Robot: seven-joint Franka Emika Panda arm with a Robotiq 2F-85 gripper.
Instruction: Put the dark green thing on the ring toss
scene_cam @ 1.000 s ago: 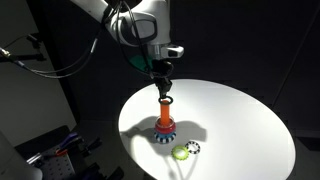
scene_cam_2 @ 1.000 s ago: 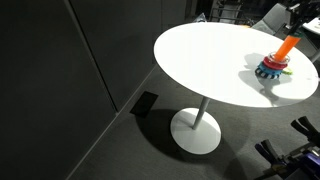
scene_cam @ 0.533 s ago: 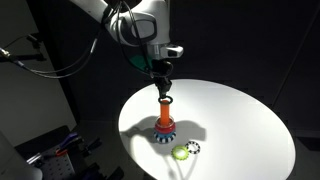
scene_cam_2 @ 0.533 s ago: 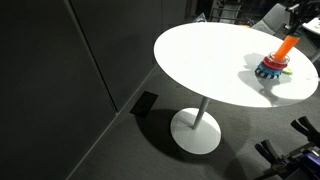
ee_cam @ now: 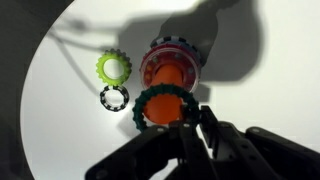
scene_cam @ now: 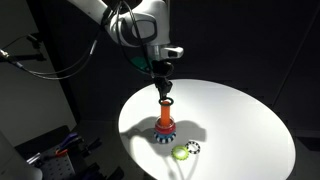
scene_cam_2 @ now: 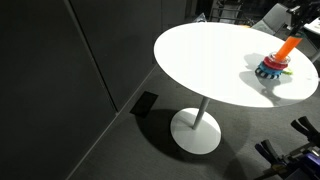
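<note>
- my gripper [ee_cam: 190, 130], low centre in the wrist view, is clamped on the dark green ring [ee_cam: 141, 104].
- the ring hangs over the orange peg [ee_cam: 172, 70]; i should lower it level and centred before releasing.

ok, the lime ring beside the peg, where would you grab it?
From straight above: the lime ring lies flat on the table, so its sides offer little to catch. Pinch the band, one finger through the open centre and one outside, on the edge away from the speckled ring close beside it. That is likely the safest hold.
</note>
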